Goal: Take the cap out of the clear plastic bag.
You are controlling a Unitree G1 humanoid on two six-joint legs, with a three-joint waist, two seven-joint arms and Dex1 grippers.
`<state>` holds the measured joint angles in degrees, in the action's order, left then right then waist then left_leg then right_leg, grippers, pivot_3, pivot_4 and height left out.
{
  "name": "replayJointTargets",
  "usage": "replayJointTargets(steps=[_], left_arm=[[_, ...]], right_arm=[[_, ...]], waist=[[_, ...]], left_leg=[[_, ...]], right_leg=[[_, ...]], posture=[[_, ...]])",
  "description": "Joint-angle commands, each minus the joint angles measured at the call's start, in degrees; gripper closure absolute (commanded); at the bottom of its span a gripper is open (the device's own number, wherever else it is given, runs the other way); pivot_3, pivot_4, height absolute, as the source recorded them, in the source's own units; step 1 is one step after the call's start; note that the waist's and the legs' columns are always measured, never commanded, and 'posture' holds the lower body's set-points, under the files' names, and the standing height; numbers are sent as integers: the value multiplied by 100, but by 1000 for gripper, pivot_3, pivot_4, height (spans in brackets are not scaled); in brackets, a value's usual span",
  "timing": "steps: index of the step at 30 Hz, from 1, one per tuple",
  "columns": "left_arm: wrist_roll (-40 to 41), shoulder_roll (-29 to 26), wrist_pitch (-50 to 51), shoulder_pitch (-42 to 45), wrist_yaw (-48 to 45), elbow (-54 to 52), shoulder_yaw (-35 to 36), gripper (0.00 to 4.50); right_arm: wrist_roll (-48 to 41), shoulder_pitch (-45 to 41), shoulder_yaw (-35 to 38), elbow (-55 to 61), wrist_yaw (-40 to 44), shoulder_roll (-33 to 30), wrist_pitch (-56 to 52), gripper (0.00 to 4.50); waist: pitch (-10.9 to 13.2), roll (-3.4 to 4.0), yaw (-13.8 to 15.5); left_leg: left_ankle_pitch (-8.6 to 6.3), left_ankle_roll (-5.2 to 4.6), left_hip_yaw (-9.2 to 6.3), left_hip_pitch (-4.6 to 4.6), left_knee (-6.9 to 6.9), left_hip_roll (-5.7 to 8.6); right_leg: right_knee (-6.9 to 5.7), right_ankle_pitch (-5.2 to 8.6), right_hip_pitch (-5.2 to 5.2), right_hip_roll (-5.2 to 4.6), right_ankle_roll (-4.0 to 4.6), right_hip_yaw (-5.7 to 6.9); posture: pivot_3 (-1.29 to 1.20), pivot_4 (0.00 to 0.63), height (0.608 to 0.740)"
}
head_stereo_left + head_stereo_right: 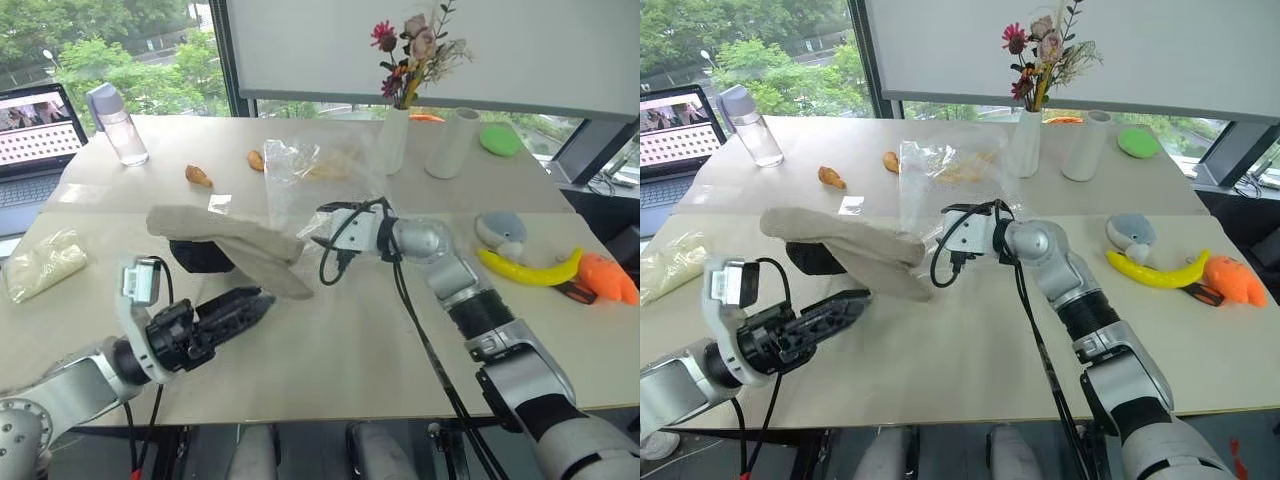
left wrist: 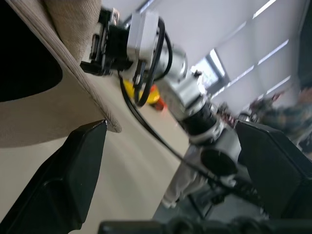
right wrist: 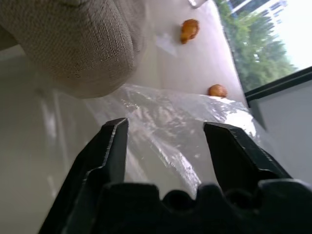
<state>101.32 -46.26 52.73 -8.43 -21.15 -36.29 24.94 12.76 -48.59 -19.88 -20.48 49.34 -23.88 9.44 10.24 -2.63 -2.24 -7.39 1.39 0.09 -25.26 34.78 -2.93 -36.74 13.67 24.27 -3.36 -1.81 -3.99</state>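
Observation:
The beige cap (image 1: 235, 245) lies on the table with its dark inside (image 1: 200, 256) facing me and its brim (image 1: 285, 278) pointing toward my front. It is outside the clear plastic bag (image 1: 300, 175), which stands crumpled just behind and to the right of it. My right gripper (image 1: 308, 236) is open at the bag's lower edge, close to the cap's right end; in the right wrist view the bag film (image 3: 165, 112) and the cap (image 3: 83, 44) lie just beyond the spread fingers. My left gripper (image 1: 262, 298) is open and empty, low in front of the brim.
A laptop (image 1: 30, 130) and a water bottle (image 1: 118, 125) stand at the back left, and a small bag of pale filling (image 1: 40, 265) lies at the left edge. A vase of flowers (image 1: 393, 140) and a white cylinder (image 1: 452, 143) stand behind the bag. Toys, including a banana (image 1: 530, 270), lie to the right.

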Motion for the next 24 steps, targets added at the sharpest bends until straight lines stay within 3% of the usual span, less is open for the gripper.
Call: replayJointTargets(steps=[1,5,9,12,15,19,24], left_arm=[[-27,-171,-28,-138,-382,-462,10,0],[-334,-185,-99,-344,-443,-341,-26,0],[-1290,-510,108,-971,-769,34,227,0],[-2679,-988,-38,-1858,-1724,107,555,0],[-3271,-1103,-203,-2558,-2557,-2,1197,0],[-2521,-1019,75,-2789,-3131,-51,2580,0],[-800,-1093,-21,-2083,-2667,505,3896,0]], right_arm=[[-530,260,-6,775,939,-282,-453,47],[-815,529,-49,1444,1540,-477,-1150,47],[-1698,663,145,2270,2215,-649,-2345,47],[-2105,642,245,2481,2669,-1020,-2931,47],[-2225,630,348,2183,3084,-1529,-2993,47],[-2528,543,691,1725,3342,-2004,-3287,47],[-2757,607,1411,1234,2636,-1808,-3169,47]], waist=[[0,0,4],[1,1,-24],[2,3,-37],[2,4,-26],[5,10,-2],[4,10,24],[5,13,-5]], left_leg=[[0,0,0,0,-2,-1],[-10,15,4,1,-3,-2],[-12,19,6,6,-3,-7],[-26,42,6,6,-1,-8],[-34,54,15,1,-1,-1],[-37,57,16,-19,-7,-7],[-37,52,29,-32,-12,-7]], right_leg=[[2,1,0,0,1,0],[-2,3,4,-2,4,0],[-6,11,9,3,-6,0],[-6,15,15,1,-12,1],[14,14,44,-19,-7,0],[64,-3,52,-28,22,10],[51,-8,77,-40,21,20]], posture=[[0,150,740],[0,150,740],[0,150,740],[0,150,740],[0,150,740],[0,150,740],[0,150,740]])
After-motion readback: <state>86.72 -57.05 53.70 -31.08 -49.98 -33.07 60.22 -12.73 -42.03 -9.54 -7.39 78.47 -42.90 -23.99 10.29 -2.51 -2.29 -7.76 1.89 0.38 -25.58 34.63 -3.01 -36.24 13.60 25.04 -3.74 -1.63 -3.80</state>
